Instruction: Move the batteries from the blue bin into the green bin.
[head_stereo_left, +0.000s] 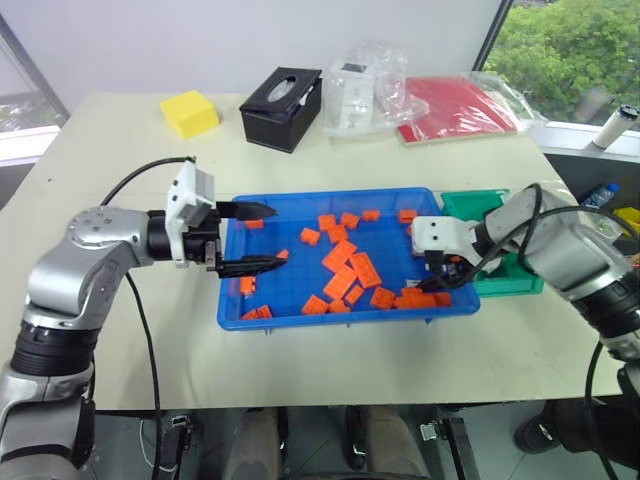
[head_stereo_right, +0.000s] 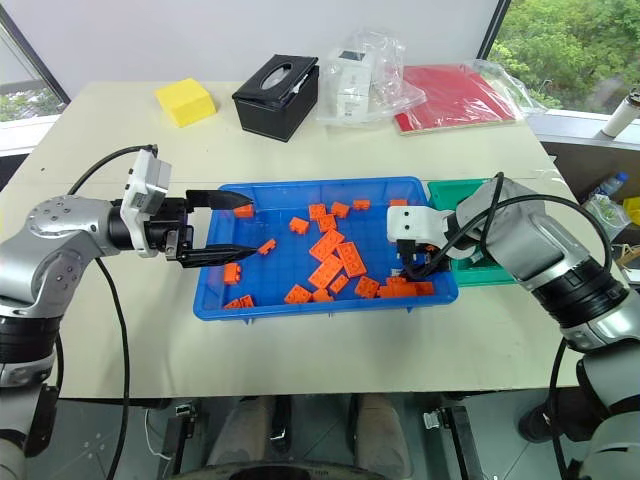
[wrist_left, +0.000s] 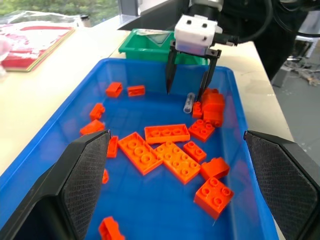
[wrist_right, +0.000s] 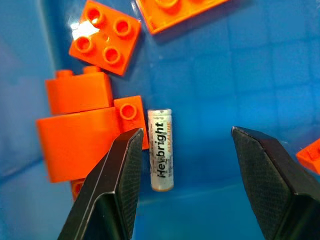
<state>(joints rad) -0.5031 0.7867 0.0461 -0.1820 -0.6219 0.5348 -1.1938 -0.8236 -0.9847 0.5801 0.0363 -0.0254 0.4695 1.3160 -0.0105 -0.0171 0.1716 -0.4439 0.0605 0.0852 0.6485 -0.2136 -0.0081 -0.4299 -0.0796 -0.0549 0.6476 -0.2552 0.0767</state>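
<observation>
Right gripper (wrist_right: 182, 150) pointed down into blue bin (head_stereo_left: 300, 315) at the end nearest green bin (head_stereo_left: 470, 205), fingers apart, straddling one battery (wrist_right: 161, 149) lying flat on bin floor, not touching it. Battery just beside stacked orange blocks (wrist_right: 80, 125). Left gripper (head_stereo_left: 255, 238) fingers apart, empty, hovering over bin's opposite end. Bins on bench (head_stereo_left: 120, 340).

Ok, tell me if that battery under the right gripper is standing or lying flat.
Lying flat. The battery rests on its side on the blue bin floor, beside orange blocks, between the open right gripper fingers.
</observation>
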